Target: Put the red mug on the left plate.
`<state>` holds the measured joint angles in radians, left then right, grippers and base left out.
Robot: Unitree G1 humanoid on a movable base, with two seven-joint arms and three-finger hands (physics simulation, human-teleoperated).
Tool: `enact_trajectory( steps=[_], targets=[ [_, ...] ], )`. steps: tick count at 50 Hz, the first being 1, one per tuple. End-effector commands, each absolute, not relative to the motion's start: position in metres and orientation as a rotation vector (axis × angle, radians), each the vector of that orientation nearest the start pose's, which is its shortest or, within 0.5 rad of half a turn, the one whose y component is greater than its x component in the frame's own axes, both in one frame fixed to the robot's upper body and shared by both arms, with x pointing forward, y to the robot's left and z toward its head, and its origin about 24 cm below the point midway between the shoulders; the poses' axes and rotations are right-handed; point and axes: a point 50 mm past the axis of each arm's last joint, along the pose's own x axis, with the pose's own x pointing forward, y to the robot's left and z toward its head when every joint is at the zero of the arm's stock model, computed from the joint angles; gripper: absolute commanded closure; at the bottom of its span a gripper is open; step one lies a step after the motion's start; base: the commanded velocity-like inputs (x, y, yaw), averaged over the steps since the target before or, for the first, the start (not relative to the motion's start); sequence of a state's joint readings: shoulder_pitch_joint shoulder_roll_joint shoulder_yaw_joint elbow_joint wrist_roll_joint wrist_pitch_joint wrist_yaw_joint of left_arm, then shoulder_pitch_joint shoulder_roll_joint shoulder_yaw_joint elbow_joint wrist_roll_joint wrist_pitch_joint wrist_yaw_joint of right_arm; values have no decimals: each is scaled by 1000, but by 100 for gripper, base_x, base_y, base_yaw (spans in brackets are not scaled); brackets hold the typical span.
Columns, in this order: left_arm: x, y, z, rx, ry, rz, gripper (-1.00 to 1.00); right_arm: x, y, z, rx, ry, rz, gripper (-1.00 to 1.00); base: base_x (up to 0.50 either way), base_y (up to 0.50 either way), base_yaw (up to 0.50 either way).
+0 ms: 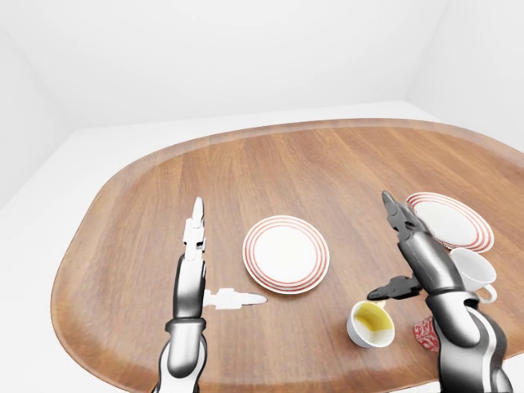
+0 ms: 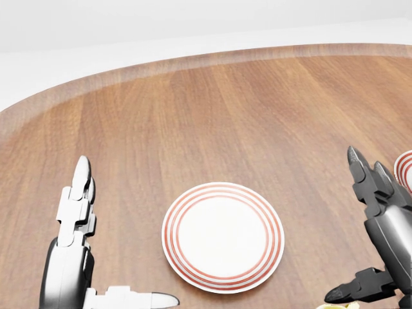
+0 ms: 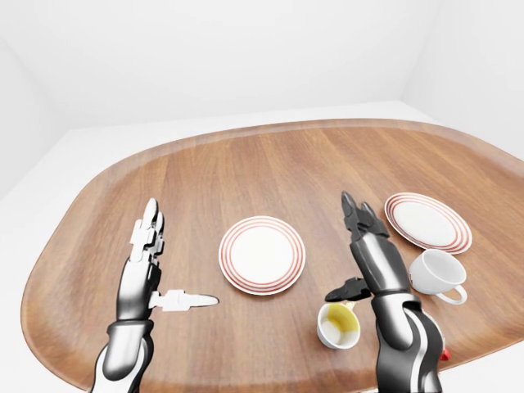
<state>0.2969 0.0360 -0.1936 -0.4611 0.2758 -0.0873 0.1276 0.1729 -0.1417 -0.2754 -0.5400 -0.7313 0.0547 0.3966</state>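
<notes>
The left plate point(image 1: 286, 254), white with red rings, lies in the middle of the wooden table. Only a sliver of the red mug point(image 1: 425, 332) shows at the lower right of the left-eye view, mostly hidden behind my right forearm. My right hand point(image 1: 383, 250) hovers open above the table, between the left plate and the right plate point(image 1: 451, 221), holding nothing. My left hand point(image 1: 225, 258) is open too, fingers straight and thumb out, to the left of the left plate.
A white mug point(image 3: 438, 272) stands just below the right plate. A yellow-lined cup point(image 3: 340, 325) sits under my right thumb, near the table's point(image 2: 193, 109) bottom edge. White floor and walls surround the table.
</notes>
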Motion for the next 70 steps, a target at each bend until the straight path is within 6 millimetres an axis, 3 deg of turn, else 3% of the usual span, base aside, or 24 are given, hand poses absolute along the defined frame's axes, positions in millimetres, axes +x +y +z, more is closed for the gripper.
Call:
enact_trajectory(
  steps=[1,7,11,13,22,23,28,46,47,51,63,70],
  targets=[
    [193,128,94,237,-287,24,-100,191,-261,137,-1261,122,10,-100,0,0,0],
    [197,126,93,240,-288,17,-100,184,-298,155,-1267,159,-97,-100,0,0,0],
    [198,127,93,239,-288,16,-100,183,-306,155,-1259,179,-117,-100,0,0,0],
    [197,127,93,239,-287,16,-100,179,-319,140,-1247,285,-117,-100,0,0,0],
    [197,127,93,239,-286,17,-100,177,-323,136,-1232,306,-125,-100,0,0,0],
    [195,126,95,241,-294,15,-100,145,-345,111,-1231,527,-153,-100,0,0,0],
    [199,126,94,239,-288,13,-100,131,-363,107,-1181,592,-231,-100,0,0,0],
    [199,126,94,239,-288,13,-100,130,-364,107,-1175,591,-242,-100,0,0,0],
    [198,123,96,245,-291,7,-100,105,-374,94,-1102,670,-263,-100,0,0,0],
    [199,122,95,248,-289,4,-100,101,-377,92,-1077,675,-285,-100,0,0,0],
    [200,120,97,251,-288,3,-100,137,-375,96,-1141,642,-230,-100,0,0,0],
    [201,120,97,253,-287,2,-100,140,-377,94,-1239,680,-248,-100,0,0,0]
  ],
)
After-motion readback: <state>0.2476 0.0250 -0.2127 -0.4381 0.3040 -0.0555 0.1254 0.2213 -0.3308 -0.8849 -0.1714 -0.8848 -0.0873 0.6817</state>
